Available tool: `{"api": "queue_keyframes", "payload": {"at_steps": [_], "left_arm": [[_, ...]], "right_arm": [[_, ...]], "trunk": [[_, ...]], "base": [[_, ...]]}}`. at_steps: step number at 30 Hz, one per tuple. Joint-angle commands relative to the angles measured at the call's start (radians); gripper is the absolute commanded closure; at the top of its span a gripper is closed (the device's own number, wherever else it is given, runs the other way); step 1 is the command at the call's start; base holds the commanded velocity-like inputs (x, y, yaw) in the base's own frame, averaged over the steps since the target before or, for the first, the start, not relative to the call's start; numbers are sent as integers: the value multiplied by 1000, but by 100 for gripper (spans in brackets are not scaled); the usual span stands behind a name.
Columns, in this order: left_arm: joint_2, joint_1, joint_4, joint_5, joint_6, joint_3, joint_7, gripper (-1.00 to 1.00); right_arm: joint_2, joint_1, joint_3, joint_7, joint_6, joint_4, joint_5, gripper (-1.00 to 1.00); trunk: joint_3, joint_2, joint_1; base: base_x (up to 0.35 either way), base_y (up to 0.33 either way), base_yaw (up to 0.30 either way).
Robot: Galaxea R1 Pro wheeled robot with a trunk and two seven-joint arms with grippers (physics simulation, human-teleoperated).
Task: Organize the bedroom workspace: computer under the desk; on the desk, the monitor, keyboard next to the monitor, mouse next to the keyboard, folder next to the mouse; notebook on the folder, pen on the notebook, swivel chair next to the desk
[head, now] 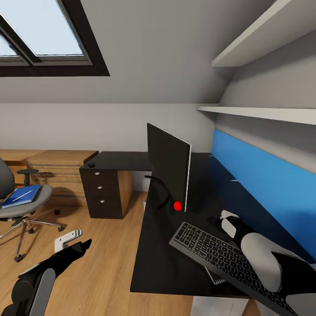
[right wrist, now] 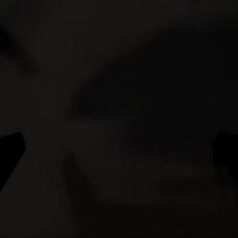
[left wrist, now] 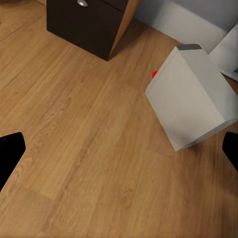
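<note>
Left fingers (left wrist: 14,148) spread above floor, computer (left wrist: 191,96) just ahead. Right fingers (right wrist: 12,146) spread over table (head: 162,259); keyboard (head: 215,252) beside them.

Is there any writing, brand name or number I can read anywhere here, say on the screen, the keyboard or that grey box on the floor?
None can be read.
Monitor: no text, just a red dot.
Keyboard: key legends too small to read.
Computer: plain grey sides, no label.
Folder on the swivel chair: plain blue cover, no lettering visible.
</note>
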Motion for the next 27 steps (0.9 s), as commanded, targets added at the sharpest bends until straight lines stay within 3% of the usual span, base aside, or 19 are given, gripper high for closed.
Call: {"api": "queue_keyframes", "payload": {"at_steps": [1, 14, 27], "left_arm": [[0, -1, -1, 11, 5, 0, 9, -100], [0, -1, 7, 5, 6, 0, 9, -100], [0, -1, 21, 3, 5, -2, 8, -100]], "right_arm": [[0, 0, -6, -5, 6, 19, -17, -100], [3, 0, -5, -5, 7, 20, 2, -100], [7, 0, -5, -4, 6, 21, 23, -100]], "trunk": [[-1, 0, 0], [-1, 0, 0], [-1, 0, 0]], "base": [[0, 0, 0], [-1, 0, 0], [-95, 75, 0]]}}
